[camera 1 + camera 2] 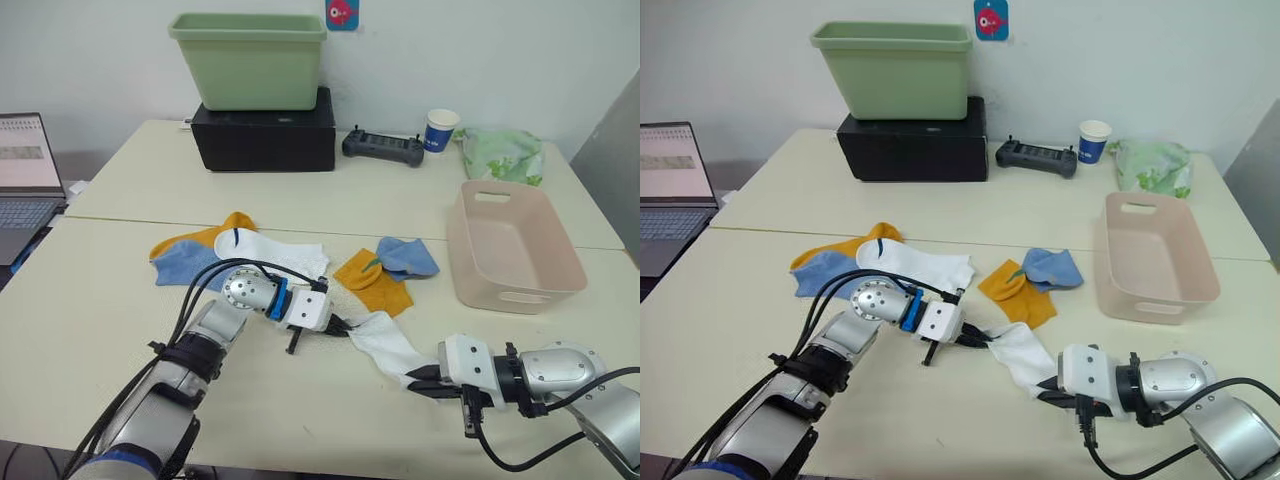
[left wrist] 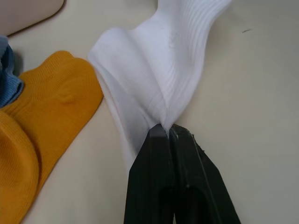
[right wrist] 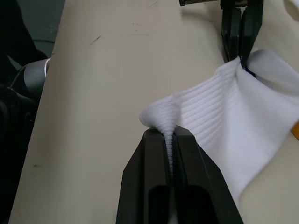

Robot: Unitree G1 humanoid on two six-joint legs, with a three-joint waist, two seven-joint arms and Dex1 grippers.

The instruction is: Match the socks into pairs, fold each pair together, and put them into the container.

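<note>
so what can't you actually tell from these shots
- Mustard sock and blue sock at the robot's left: partly covered by the second white sock in both eye views.
- Second blue sock: folded over a mustard sock, so the overlapped part is hidden.
- Held white sock: both ends bunched inside the left pincer and right pincer.
- Green patterned bag: contents hidden.
</note>
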